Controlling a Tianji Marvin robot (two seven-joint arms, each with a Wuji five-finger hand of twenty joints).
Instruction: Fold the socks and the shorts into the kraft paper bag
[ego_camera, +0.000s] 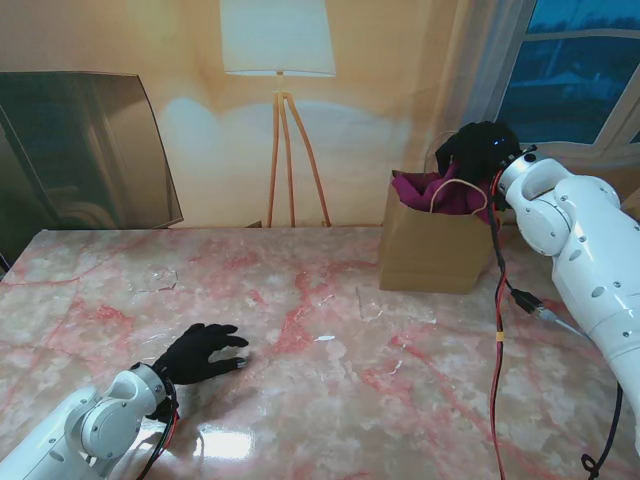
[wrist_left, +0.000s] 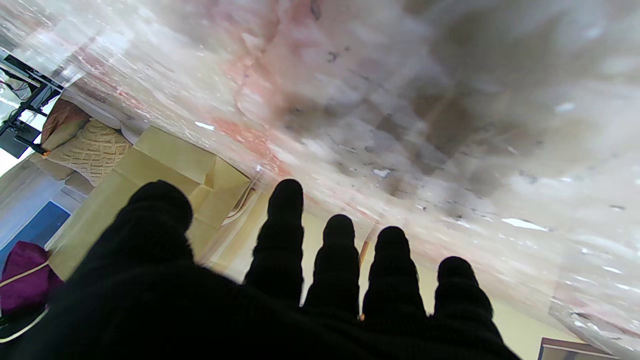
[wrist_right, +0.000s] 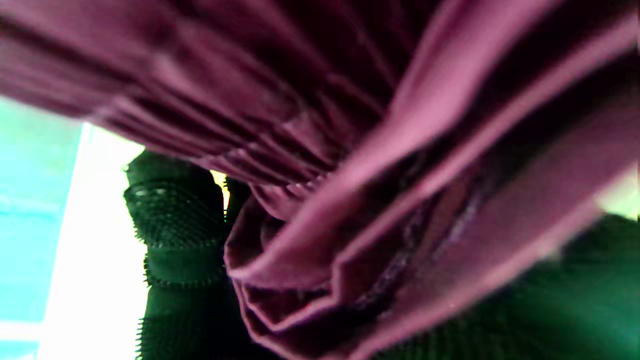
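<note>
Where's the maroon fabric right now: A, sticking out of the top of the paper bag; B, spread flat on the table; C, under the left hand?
A: the maroon fabric bunches out of the kraft paper bag, under the right hand.

The brown kraft paper bag (ego_camera: 432, 250) hides most of the maroon fabric shorts (ego_camera: 440, 190), whose blurred folds crowd the right wrist view, so the black-gloved right hand (ego_camera: 478, 148) grip stays unclear.
</note>
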